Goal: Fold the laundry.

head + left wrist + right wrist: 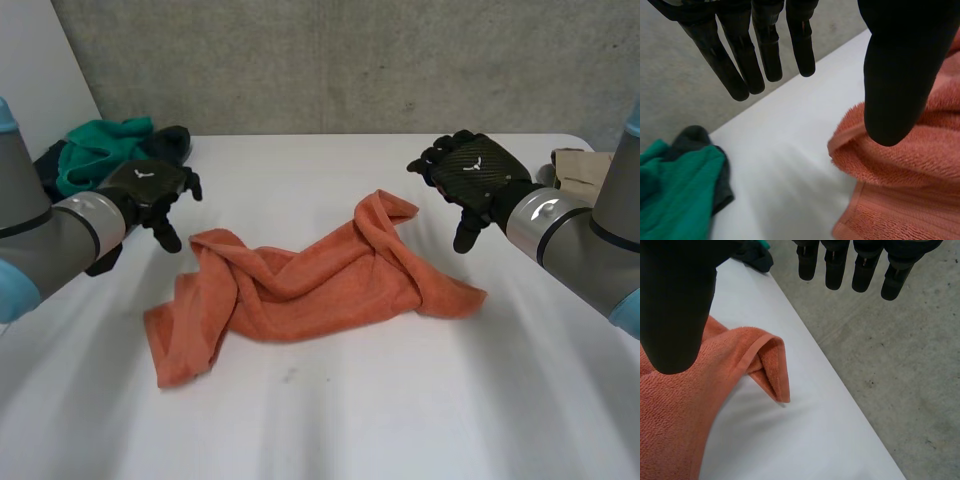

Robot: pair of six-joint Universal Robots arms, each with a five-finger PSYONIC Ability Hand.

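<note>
Towel (310, 290): orange, crumpled on tabletop (400, 410).
Left hand (150, 190): beside towel, fingers straight, empty.
Right hand (470, 175): beside towel, fingers straight, empty.

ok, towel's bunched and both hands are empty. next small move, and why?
Probably lower each hand to pinch its nearest far corner: the orange towel lies crumpled, and the left hand and right hand hover open beside those corners.
</note>
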